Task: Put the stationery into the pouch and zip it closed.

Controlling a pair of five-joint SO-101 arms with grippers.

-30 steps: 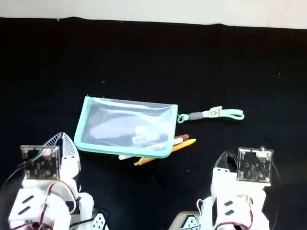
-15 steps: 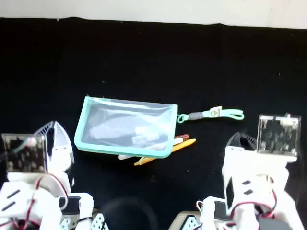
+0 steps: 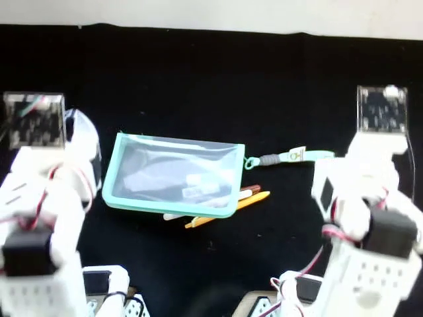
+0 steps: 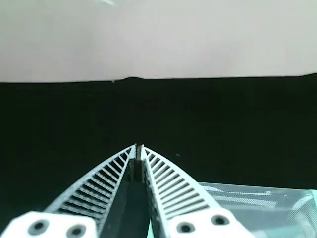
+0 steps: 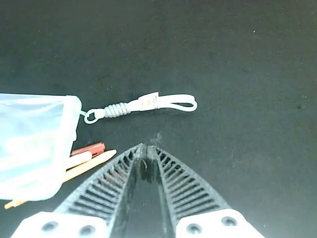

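Black matte tabletop (image 3: 198, 79) over nearly the whole high view, with a pale wall (image 3: 198, 12) as a strip along the top edge.

Left of centre, flat on the black surface: the pouch (image 3: 173, 175), a soft rectangle of clear film edged in mint green, with rounded corners. Long axis left to right across the frame, dipping slightly toward the right. From the upper right corner, a mint strap (image 3: 291, 157) with a grey wound section, trailing off to the right and ending in a loop. Inside, seen through the film, a few small white pieces (image 3: 198, 188).

Under the lower right corner, three slim pens poking out: a brown pen (image 3: 254, 189), an orange pen (image 3: 256, 199) and a white pen (image 3: 172, 215), all slanting up toward the right.

White plastic left arm (image 3: 46, 198) at the left edge, beside the pouch's left end; right arm (image 3: 363, 211) at the right edge, near the strap's loop.

Left jaws clenched, ribbed tips meeting, nothing between. Right jaws pressed together too, empty.
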